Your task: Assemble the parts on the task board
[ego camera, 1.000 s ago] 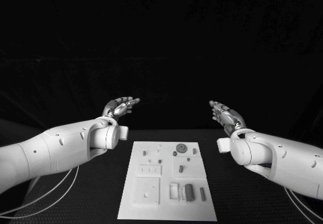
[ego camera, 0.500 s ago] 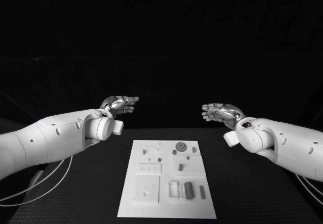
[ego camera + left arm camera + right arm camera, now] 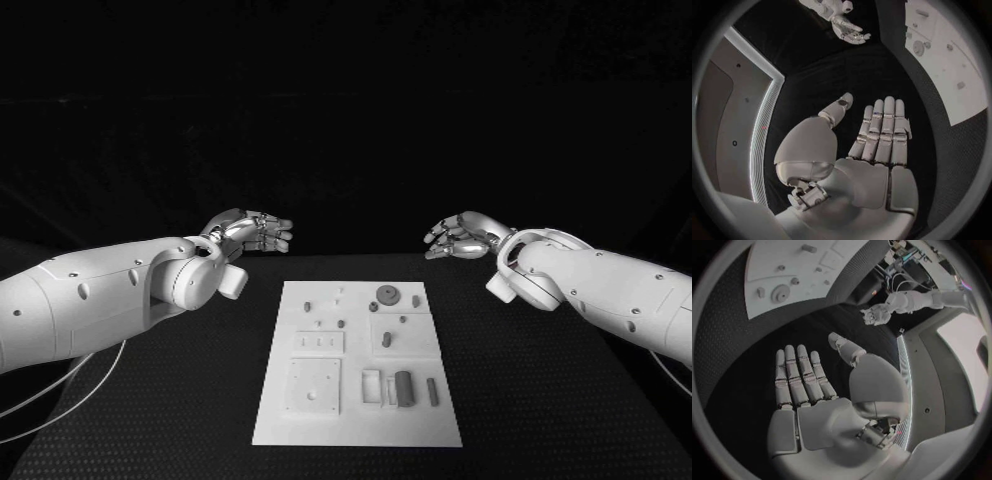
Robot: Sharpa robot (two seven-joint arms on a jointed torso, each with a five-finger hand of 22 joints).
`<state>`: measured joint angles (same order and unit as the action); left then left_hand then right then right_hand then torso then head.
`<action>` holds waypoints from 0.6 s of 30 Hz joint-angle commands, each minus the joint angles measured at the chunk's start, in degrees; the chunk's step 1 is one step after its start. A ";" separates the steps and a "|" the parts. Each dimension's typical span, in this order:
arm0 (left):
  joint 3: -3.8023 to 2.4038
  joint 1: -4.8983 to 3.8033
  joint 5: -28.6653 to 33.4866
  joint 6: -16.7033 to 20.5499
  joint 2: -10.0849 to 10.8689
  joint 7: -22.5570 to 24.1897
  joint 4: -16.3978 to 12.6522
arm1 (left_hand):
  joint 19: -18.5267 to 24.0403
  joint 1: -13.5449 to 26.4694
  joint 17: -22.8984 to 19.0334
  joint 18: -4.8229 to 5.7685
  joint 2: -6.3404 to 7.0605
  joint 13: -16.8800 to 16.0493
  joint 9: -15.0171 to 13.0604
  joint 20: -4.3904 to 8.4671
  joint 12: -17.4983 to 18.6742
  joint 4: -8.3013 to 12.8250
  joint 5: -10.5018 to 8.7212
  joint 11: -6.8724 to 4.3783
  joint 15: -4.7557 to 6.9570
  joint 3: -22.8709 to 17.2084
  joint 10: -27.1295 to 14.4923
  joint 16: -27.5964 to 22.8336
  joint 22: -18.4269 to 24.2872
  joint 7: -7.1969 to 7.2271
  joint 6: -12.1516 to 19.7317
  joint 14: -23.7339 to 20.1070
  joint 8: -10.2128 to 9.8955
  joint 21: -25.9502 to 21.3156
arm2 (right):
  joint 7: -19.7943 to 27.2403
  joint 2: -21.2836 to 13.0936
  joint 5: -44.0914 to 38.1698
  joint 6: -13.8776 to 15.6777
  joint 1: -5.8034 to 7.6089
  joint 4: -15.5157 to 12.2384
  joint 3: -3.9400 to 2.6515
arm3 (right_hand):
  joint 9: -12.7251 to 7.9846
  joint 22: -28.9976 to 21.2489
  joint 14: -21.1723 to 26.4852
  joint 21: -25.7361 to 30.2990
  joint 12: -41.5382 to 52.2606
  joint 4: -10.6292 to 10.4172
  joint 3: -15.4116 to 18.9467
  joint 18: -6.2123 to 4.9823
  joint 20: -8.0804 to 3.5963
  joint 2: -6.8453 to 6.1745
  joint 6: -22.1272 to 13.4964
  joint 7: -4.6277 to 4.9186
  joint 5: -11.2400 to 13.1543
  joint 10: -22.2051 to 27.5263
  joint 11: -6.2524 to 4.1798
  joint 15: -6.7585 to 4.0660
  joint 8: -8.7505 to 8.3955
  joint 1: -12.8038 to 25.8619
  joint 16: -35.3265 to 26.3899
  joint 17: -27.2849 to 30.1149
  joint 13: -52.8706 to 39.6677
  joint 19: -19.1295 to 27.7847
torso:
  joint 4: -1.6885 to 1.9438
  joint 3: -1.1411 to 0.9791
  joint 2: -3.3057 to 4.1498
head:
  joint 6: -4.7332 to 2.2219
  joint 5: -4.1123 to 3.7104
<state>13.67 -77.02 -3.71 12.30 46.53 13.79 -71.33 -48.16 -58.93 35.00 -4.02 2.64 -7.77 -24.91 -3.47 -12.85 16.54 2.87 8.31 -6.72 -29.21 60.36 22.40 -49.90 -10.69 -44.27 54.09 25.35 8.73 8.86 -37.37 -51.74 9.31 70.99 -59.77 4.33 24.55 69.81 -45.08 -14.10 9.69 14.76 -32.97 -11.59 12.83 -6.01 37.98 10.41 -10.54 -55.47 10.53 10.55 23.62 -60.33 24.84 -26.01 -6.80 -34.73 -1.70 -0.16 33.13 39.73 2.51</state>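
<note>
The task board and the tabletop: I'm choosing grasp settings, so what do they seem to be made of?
The task board looks like rigid white plastic, matte, with moulded recesses and no glare. The table looks covered in a black, finely textured mat, perhaps rubber or woven fabric; the wrist views show a dotted weave.

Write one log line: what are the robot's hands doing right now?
left hand: open, empty, above table beyond board | right hand: open, empty, same | task board: untouched | parts: on board

Right silver many-fingered hand at centre, palm bare and fingers extended side by side above black table; white rectangular task board with small parts upper left; left silver hand upper right.
</note>
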 commanded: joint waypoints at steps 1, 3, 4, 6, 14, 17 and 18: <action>-0.06 -0.05 -3.02 -2.37 0.97 2.05 -2.28 | -1.35 -1.88 0.47 -0.23 0.28 -0.20 0.42 0.41 -0.14 0.21 0.31 -0.35 0.33 0.09 1.09 0.38 0.42 -0.06 -0.35 0.98 -0.59 -0.40 | -0.56 0.77 -15.61 -0.56 0.19 -0.25 -0.06 | 0.04 -0.14 -2.72 -0.46 -0.47 0.86 -0.22 -1.33 -0.16 0.16 1.11 0.91 0.29 -1.54 -0.37 -1.23 -0.46 -0.98 0.76 -0.89 -0.14 -2.95 | 0.57 -0.17 1.69 | -0.09 -0.20; -0.06 -0.06 -3.02 -2.42 1.97 2.11 -3.87 | -1.78 -2.54 0.72 -0.06 0.31 -0.30 0.62 0.66 -0.03 0.23 0.29 -0.46 0.45 0.30 1.44 0.29 0.68 -0.10 -0.36 1.28 -0.82 -0.63 | -0.74 1.27 -19.61 -0.33 0.70 -0.60 -0.06 | 0.07 -0.30 -3.81 -0.22 -0.99 1.50 -0.52 -1.72 -0.13 0.17 1.74 0.63 0.29 -2.30 -0.66 -1.75 -0.74 -1.90 0.64 -1.42 -0.14 -4.22 | 0.81 -0.28 2.37 | 0.12 -0.25; -0.06 -0.06 -3.02 -2.49 2.31 2.12 -4.51 | -1.85 -2.83 0.79 0.03 0.36 -0.31 0.69 0.73 0.07 0.22 0.31 -0.45 0.44 0.37 1.47 0.20 0.78 -0.11 -0.36 1.29 -0.90 -0.75 | -0.81 1.44 -20.70 -0.17 0.81 -0.76 -0.06 | 0.08 -0.32 -4.25 -0.15 -1.21 1.54 -0.53 -1.86 -0.12 0.10 1.95 0.44 0.30 -2.52 -0.83 -1.97 -0.86 -2.16 0.61 -1.64 -0.13 -4.70 | 0.95 -0.35 2.72 | 0.07 -0.34; -0.09 -0.07 -2.87 -2.63 3.14 2.01 -6.07 | -1.86 -3.20 0.87 0.24 0.59 -0.30 0.80 0.82 0.31 0.23 0.29 -0.37 0.38 0.60 1.38 -0.04 0.98 -0.14 -0.39 1.17 -1.03 -1.03 | -1.08 1.88 -23.41 0.59 0.91 -1.01 -0.06 | 0.12 -0.09 -6.45 -0.57 -1.76 1.51 -0.39 -2.53 -0.22 -0.06 2.47 0.26 0.32 -3.29 -1.02 -3.02 -1.22 -2.69 1.11 -2.66 -0.17 -6.96 | 1.35 -0.54 3.66 | -0.14 -0.61; -0.54 -0.17 -0.69 -3.64 5.61 2.19 -12.13 | -1.82 -2.37 1.20 1.10 0.63 0.00 1.21 1.21 1.80 0.13 0.28 0.37 0.02 1.93 0.04 -1.05 1.72 -0.21 -0.49 0.69 -1.47 -2.12 | -1.46 3.80 -30.18 4.32 1.02 -2.08 -0.10 | 0.34 3.54 -22.34 -8.29 -3.05 1.15 0.75 -3.41 -5.54 -0.17 4.24 0.77 0.39 -6.86 -2.38 -8.56 -2.48 -3.62 10.87 -10.65 -0.78 -23.99 | 2.77 -0.63 6.81 | -0.35 -0.79; -0.60 -0.30 -0.69 -3.70 5.88 2.15 -13.12 | -1.93 -2.29 1.27 1.18 0.60 0.01 1.26 1.29 1.92 0.11 0.28 0.43 0.04 2.04 -0.03 -1.08 1.77 -0.22 -0.50 0.78 -1.52 -2.19 | -1.91 3.77 -34.02 4.20 1.12 -3.31 -0.13 | 0.45 6.13 -27.88 -12.86 -3.14 1.21 1.44 -3.41 -8.69 -0.12 5.23 0.85 0.34 -8.02 -3.37 -9.82 -2.54 -4.08 17.52 -14.42 -1.23 -30.60 | 3.19 -0.62 7.60 | 0.21 -1.23; -0.62 -0.46 -0.68 -3.68 6.02 2.11 -13.51 | -2.01 -2.27 1.32 1.19 0.58 0.01 1.28 1.34 1.95 0.11 0.28 0.44 0.07 2.08 -0.02 -1.08 1.78 -0.23 -0.50 0.85 -1.55 -2.19 | -2.07 3.82 -35.27 4.22 1.31 -3.77 -0.14 | 0.47 6.70 -28.63 -13.99 -3.21 1.23 1.55 -3.41 -9.48 -0.10 5.51 0.89 0.32 -8.37 -3.56 -10.04 -2.61 -4.08 19.42 -15.55 -1.36 -31.84 | 3.37 -0.62 7.83 | 0.27 -1.41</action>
<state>13.13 -77.29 -4.95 9.95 52.37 14.95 -84.32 -49.99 -61.45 36.27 -3.96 3.23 -7.81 -23.69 -2.46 -11.15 16.68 2.86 8.70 -6.55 -27.46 60.76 21.50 -48.17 -10.83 -44.53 54.85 24.13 6.73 7.57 -33.58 -79.36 12.08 72.11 -63.03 4.25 24.96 74.96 -73.23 -27.68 6.81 15.98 -31.68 -13.21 3.84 -6.19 43.17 11.19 -10.54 -63.51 6.93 0.60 21.16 -63.98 43.48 -41.06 -8.10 -65.91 0.99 -0.76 39.72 39.72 1.47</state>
